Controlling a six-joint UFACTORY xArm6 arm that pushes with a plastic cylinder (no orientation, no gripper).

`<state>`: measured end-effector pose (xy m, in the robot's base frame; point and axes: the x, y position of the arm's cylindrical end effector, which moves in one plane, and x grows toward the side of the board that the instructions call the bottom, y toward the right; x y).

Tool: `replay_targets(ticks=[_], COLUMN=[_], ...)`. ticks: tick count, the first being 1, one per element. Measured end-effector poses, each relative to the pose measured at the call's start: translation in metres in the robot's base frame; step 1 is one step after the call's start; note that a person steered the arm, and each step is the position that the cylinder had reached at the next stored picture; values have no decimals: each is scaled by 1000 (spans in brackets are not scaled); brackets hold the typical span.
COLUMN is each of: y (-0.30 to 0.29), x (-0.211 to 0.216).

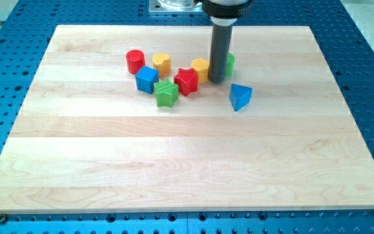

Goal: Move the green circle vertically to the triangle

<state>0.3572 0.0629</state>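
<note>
Peeking out at 3 o'clock of the rod (220,49), the green circle (229,64): a short round block, mostly hidden, so no long axis or facing to be made out. Sitting in the upper middle of the wooden board (174,162), at the right end of the cluster of blocks.

Standing upright, my tip (217,80) down on the board, right against the green circle's left side, or so close that contact cannot be told apart from a gap. Plain rod end, nothing to open or close, nothing carried. Just at 9 o'clock of the tip, a yellow block (200,67), partly covered by the rod.

Lying at 5 o'clock of the green circle, near but apart from it, the blue triangle (240,96), point turned toward 7 o'clock.

Further toward 9 o'clock from the tip: a red star (186,81), a green star (166,93) at its 8 o'clock, a blue cube (147,78), a yellow heart-like block (162,62), and a red cylinder (135,60) farthest out
</note>
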Motion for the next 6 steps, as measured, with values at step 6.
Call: replay_targets(ticks=[6], y=[104], x=[-139])
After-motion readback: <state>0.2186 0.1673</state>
